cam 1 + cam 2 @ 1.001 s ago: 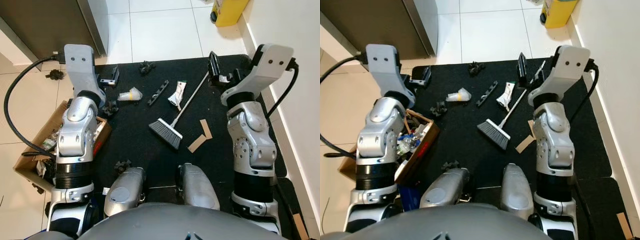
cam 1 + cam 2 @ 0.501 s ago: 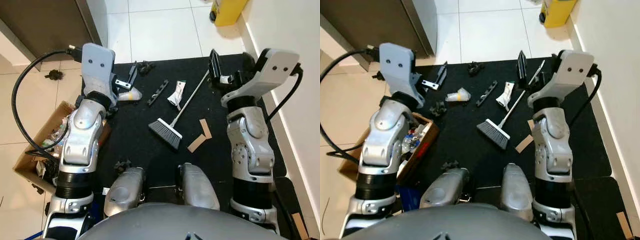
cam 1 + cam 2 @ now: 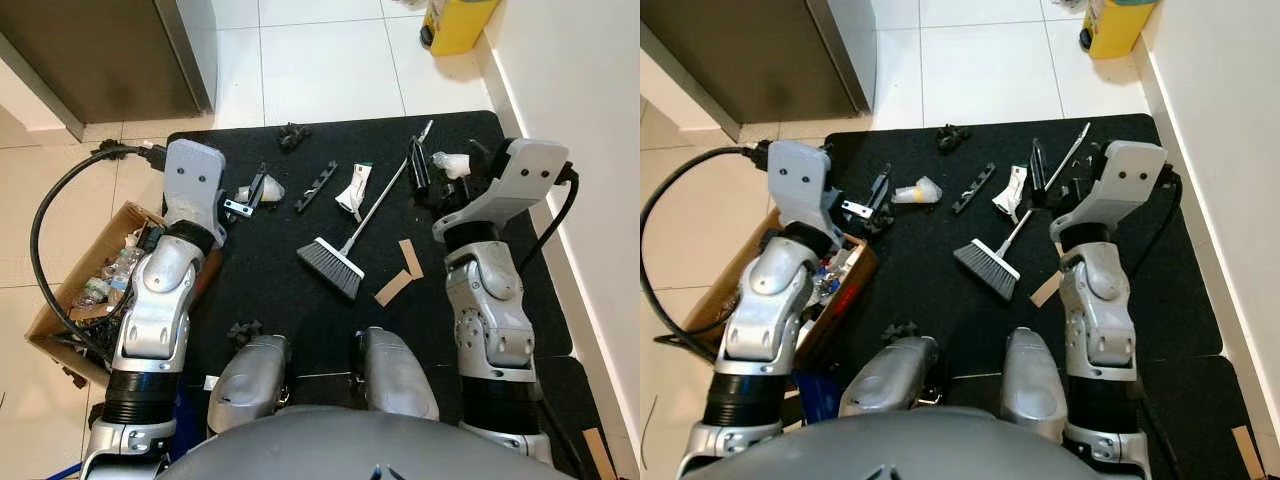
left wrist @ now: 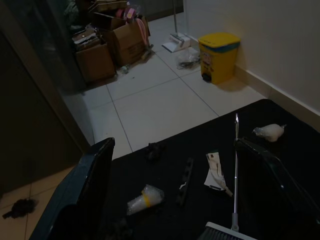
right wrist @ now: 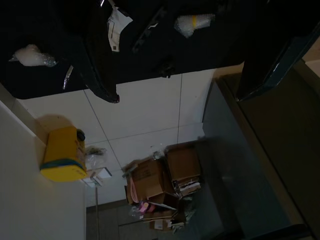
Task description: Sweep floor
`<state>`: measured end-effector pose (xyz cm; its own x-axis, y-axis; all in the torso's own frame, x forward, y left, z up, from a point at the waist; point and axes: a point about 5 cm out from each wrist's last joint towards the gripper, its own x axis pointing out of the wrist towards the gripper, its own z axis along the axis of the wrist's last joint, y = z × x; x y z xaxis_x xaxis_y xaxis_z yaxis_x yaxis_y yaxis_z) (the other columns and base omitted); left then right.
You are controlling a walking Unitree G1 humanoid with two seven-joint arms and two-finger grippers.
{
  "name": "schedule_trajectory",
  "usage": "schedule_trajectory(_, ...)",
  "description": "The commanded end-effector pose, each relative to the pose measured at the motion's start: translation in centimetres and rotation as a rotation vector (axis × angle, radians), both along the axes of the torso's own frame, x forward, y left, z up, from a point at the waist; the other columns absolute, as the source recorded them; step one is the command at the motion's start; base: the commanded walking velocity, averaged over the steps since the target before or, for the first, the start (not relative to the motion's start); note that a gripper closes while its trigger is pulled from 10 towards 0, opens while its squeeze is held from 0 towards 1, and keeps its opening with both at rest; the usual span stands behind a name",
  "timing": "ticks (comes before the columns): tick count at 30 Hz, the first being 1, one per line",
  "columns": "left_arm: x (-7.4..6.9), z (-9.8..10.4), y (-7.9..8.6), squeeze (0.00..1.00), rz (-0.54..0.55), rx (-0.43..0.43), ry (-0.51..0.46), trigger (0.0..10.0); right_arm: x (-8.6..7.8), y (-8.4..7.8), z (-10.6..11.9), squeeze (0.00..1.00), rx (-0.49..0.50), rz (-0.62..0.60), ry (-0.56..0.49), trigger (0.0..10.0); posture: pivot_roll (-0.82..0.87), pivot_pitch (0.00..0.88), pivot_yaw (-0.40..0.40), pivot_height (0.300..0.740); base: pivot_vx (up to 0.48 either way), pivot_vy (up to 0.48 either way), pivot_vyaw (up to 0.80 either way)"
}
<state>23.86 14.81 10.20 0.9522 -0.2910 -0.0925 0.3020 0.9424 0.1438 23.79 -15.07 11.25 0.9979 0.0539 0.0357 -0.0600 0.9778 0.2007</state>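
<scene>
A small broom with grey bristles (image 3: 332,265) lies on the black mat (image 3: 280,290), its thin handle (image 3: 385,195) running to the far right. My right gripper (image 3: 418,172) hovers open beside the upper end of the handle, with nothing between its fingers (image 5: 102,70). My left gripper (image 3: 254,189) is open high above a crumpled plastic cup (image 3: 272,187), which also lies ahead of its fingers (image 4: 90,195) in the left wrist view. Litter on the mat: a black strip (image 3: 316,185), a white wrapper (image 3: 353,190), cardboard scraps (image 3: 400,272) and a clear plastic wad (image 3: 450,160).
A cardboard box of rubbish (image 3: 85,295) sits off the mat's left edge, with a black cable (image 3: 45,200) looping over it. A white wall (image 3: 580,120) runs along the right, a yellow bin (image 3: 455,20) stands beyond the mat, and a dark cabinet (image 3: 100,50) is at far left.
Both arms have come slightly inward. The left gripper moved a little right, high above the plastic cup; the right gripper shifted slightly beside the broom handle. The broom and litter lie where they were.
</scene>
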Motion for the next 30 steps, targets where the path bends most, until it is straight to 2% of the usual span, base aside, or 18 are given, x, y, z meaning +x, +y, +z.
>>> schedule_trajectory(1,-0.07,-0.4,-0.05,0.0,-0.02,0.007,0.004,10.0,-0.08,-0.04,-0.51,0.0,-0.005,0.0,0.01,10.0,0.07,0.0,-0.009,0.74,0.0,0.0,0.0)
schedule_trajectory(30,0.14,-0.44,-0.54,0.0,-0.032,0.006,-0.017,10.0,0.07,-0.03,-0.69,0.0,-0.01,0.001,0.0,10.0,0.06,0.0,-0.013,0.74,0.0,0.0,0.0)
